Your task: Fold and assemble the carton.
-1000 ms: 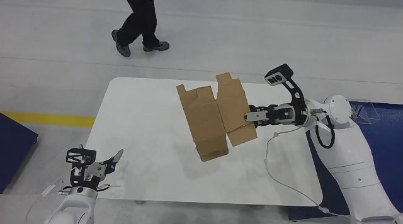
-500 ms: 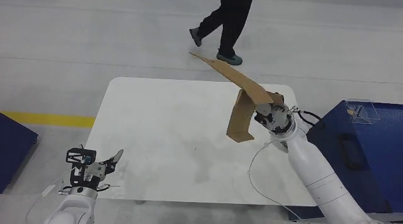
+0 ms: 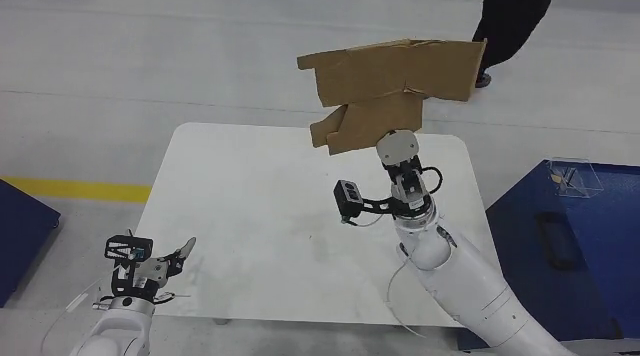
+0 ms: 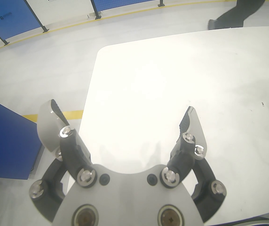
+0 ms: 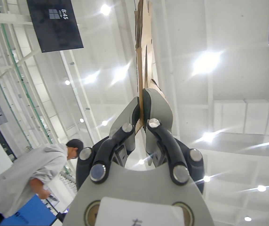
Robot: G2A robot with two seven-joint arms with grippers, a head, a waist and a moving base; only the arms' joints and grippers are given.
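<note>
carton [image 3: 390, 81]: unassembled brown sheet, raised in the air over the table's [image 3: 250, 226] far edge, clear of the surface
right gripper [image 5: 141, 104]: pointing up, fingers pinched tight on the carton's lower edge
left gripper [image 4: 122, 108]: spread wide, holding nothing, at the table's near left corner

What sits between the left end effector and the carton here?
Nothing: the top view shows bare table between the open left end effector and the carton held aloft.

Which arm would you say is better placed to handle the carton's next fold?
Right, probably: the right gripper is shut on the carton, raised above the table; the left gripper is open, far off.
</note>
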